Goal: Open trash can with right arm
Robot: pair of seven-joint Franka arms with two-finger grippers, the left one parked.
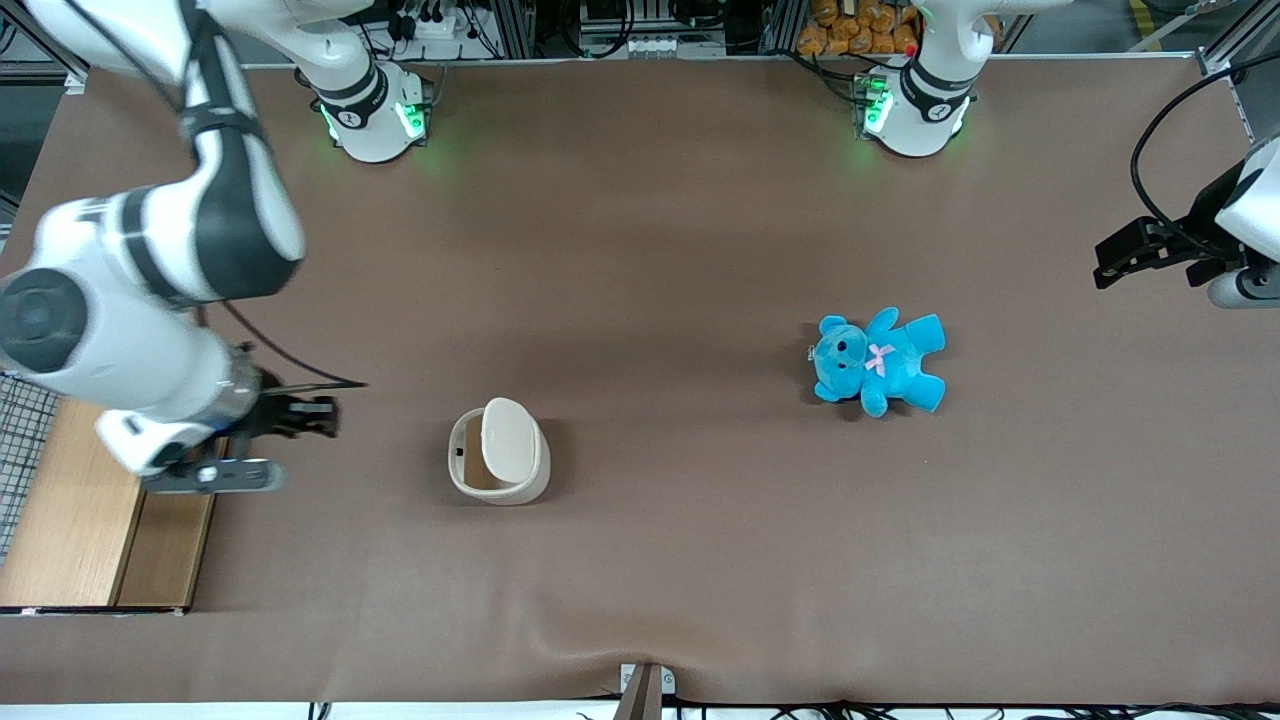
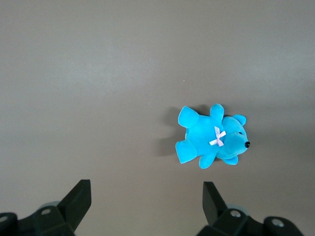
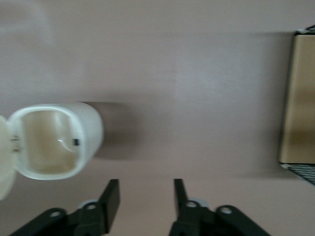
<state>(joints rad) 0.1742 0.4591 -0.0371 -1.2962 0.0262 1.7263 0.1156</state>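
Trash can (image 1: 500, 452) stands on the table (image 1: 660, 250) nearer its front edge, lid (image 1: 508, 439) flipped upright so the hollow shows: task apparently done. Gripper (image 1: 318, 415), fingers apart and empty, hangs beside the can, near the wooden box (image 1: 90, 520) at the table's working-arm end

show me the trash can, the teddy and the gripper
trash can (image 1: 462, 478), front view, on its rim
teddy (image 1: 893, 360), front view, on its belly
gripper (image 3: 146, 195), right wrist view, midway between its open fingertips
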